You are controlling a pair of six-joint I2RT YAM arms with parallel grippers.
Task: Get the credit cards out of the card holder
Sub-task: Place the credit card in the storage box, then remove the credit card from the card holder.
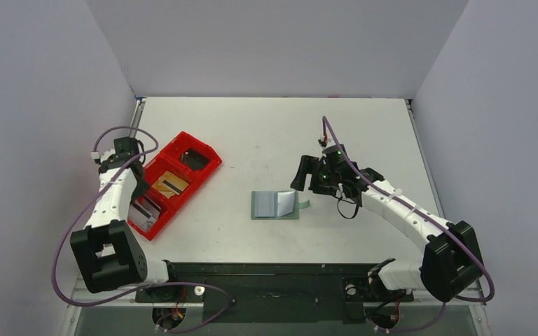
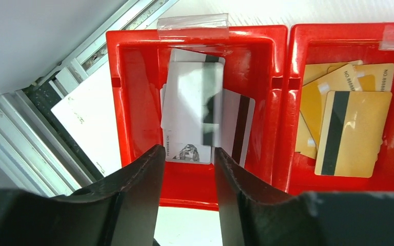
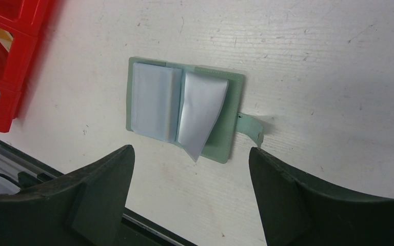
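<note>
The grey-green card holder [image 1: 277, 204] lies open and flat on the table, its side tab [image 3: 251, 128] pointing right. Its pale bluish clear sleeves [image 3: 177, 107] show, one leaf lifted; I cannot tell whether cards are in them. My right gripper [image 3: 191, 154] is open and empty, hovering just right of and above the holder [image 3: 220, 148] in the top view [image 1: 302, 178]. My left gripper [image 2: 187, 154] is open and empty over the red tray's end compartment, which holds white striped cards [image 2: 190, 102]. Tan-gold cards [image 2: 349, 123] lie in the neighbouring compartment.
The long red tray [image 1: 155, 234] lies diagonally at the left, near the table's left rail [image 2: 77, 77]. Clear tape tabs [image 2: 192, 25] sit on its rim. White walls enclose the table on three sides.
</note>
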